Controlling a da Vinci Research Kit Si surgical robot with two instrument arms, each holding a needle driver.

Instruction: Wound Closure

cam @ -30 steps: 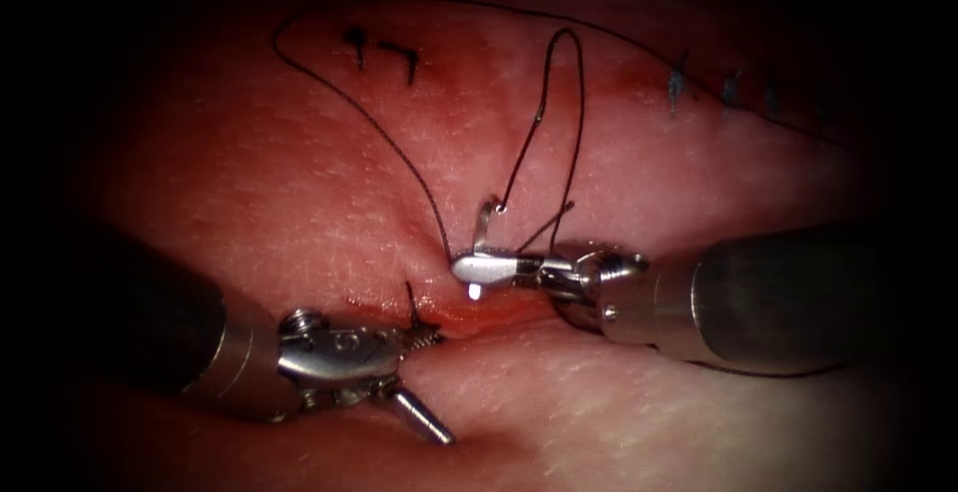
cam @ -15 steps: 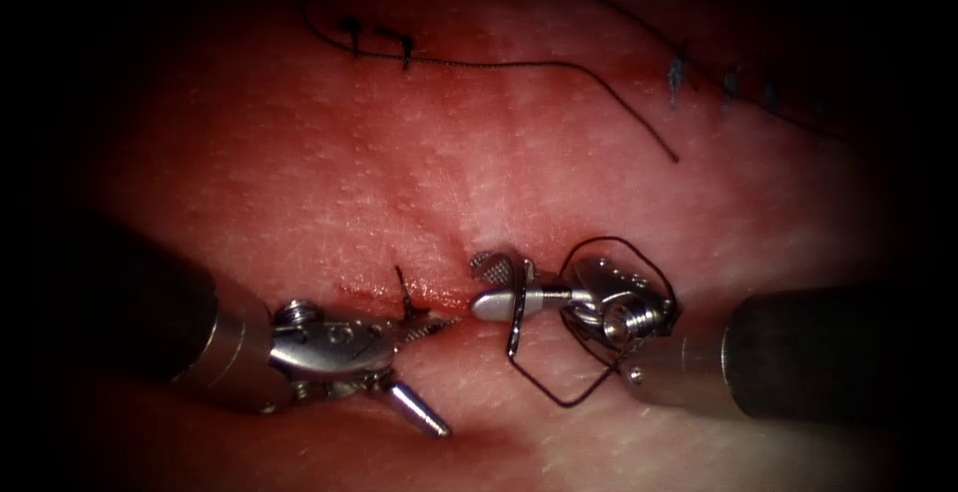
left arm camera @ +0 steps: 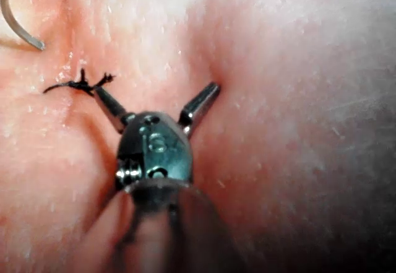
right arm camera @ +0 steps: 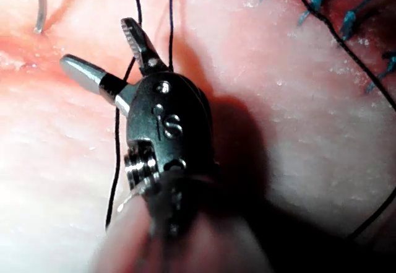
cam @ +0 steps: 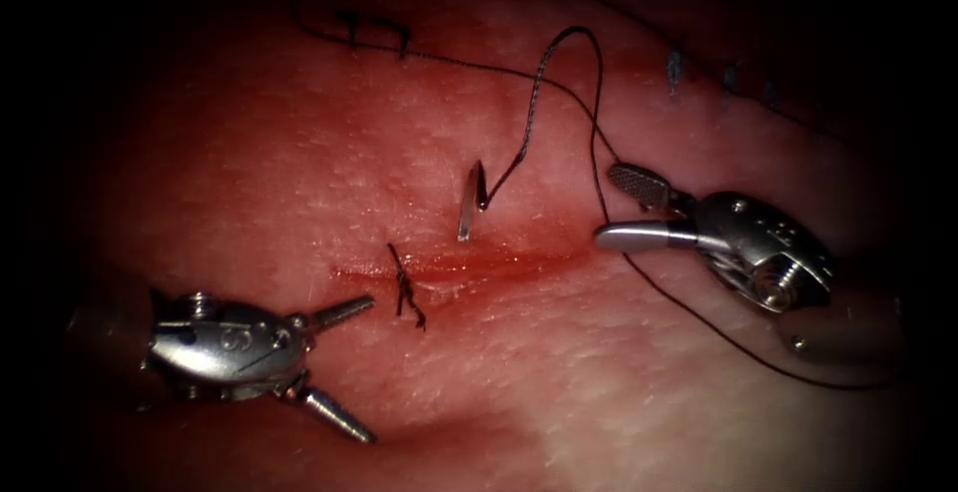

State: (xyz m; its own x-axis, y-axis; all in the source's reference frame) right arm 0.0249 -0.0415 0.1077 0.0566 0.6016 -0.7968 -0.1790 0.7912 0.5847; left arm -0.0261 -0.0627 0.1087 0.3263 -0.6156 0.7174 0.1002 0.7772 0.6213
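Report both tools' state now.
Left tool: fingers open, holding nothing.
Right tool: fingers open, holding nothing.
Needle stands in the tissue, free.

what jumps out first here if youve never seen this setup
The curved needle stands free in the tissue just above the red cut, held by neither tool, with dark thread looping up from it. Both tools are open and hold nothing: the left tool left of a knotted stitch on the cut, the right tool at the cut's right end.
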